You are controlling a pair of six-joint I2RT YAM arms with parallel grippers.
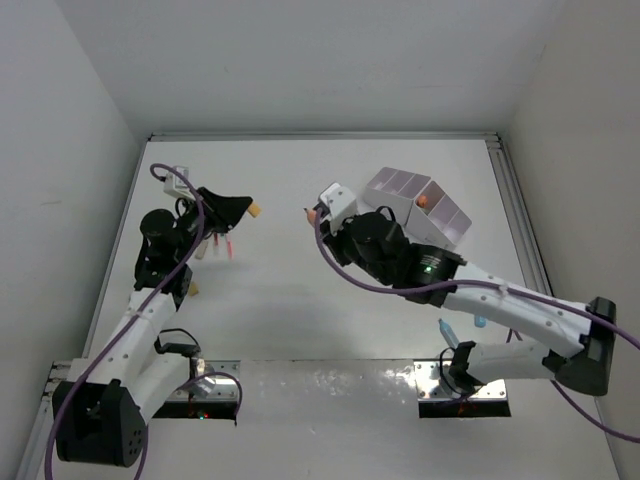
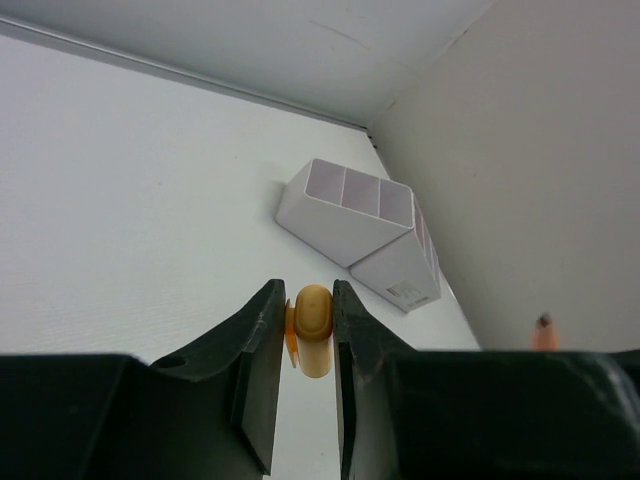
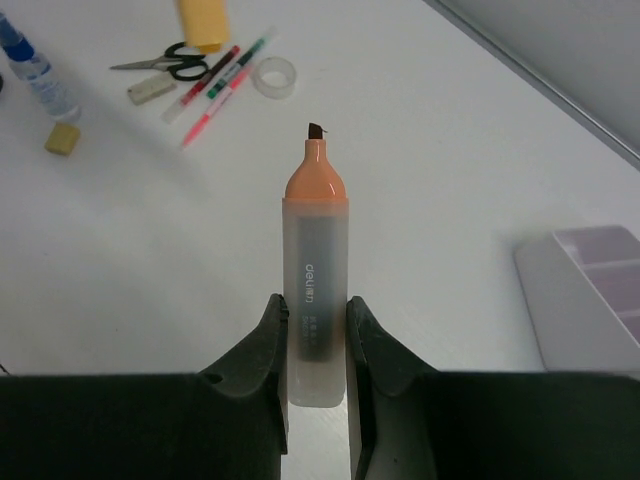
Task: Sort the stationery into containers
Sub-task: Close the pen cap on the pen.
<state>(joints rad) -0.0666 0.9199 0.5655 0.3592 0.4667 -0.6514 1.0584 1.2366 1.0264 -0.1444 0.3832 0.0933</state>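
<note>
At the lower centre of the left wrist view, we see the left gripper (image 2: pixel 306 300) clamped on a small yellow-orange piece (image 2: pixel 314 335). The white organiser (image 2: pixel 350 215) lies above it at mid-frame. In the right wrist view, the right gripper (image 3: pixel 316 305) grips an uncapped orange highlighter (image 3: pixel 315 220) by its clear barrel. Scissors (image 3: pixel 165 63), tape ring (image 3: pixel 273 76) and pens (image 3: pixel 210 95) lie at upper left.
</note>
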